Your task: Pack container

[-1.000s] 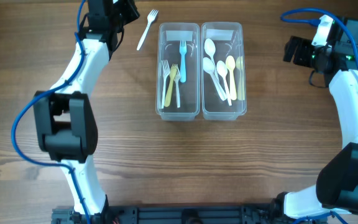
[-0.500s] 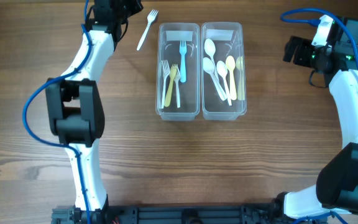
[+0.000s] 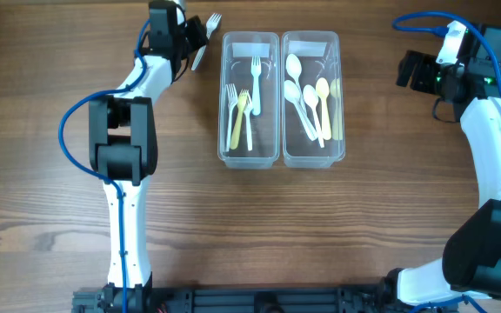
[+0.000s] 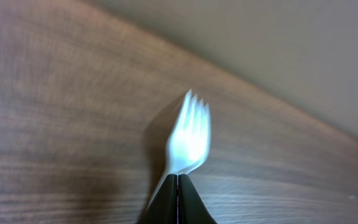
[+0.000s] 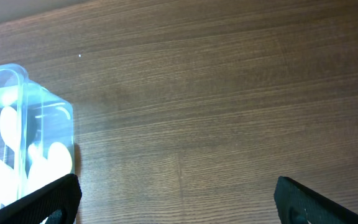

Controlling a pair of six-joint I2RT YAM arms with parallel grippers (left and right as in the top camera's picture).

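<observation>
The clear twin container point(image 3: 280, 158) stands at the table's top centre. Its left tub holds several forks point(image 3: 242, 109) and its right tub holds several spoons point(image 3: 307, 100). A white fork point(image 3: 213, 21) lies on the table just left of the container. My left gripper point(image 3: 195, 36) is over that fork's handle. In the left wrist view the jaws point(image 4: 178, 180) are shut, with the fork point(image 4: 189, 134) showing just past their tips. My right gripper point(image 3: 410, 71) is open and empty to the right of the container. A corner of the container shows in the right wrist view point(image 5: 45, 118).
Bare wooden table lies around the container. The table's far edge point(image 4: 278, 102) runs just beyond the white fork. My left arm point(image 3: 122, 148) crosses the left side of the table and my right arm point(image 3: 498, 165) stands along the right edge.
My left gripper has moved down and a little right, from the top-left corner onto the white fork's handle. The fork, the container and the right arm have not moved.
</observation>
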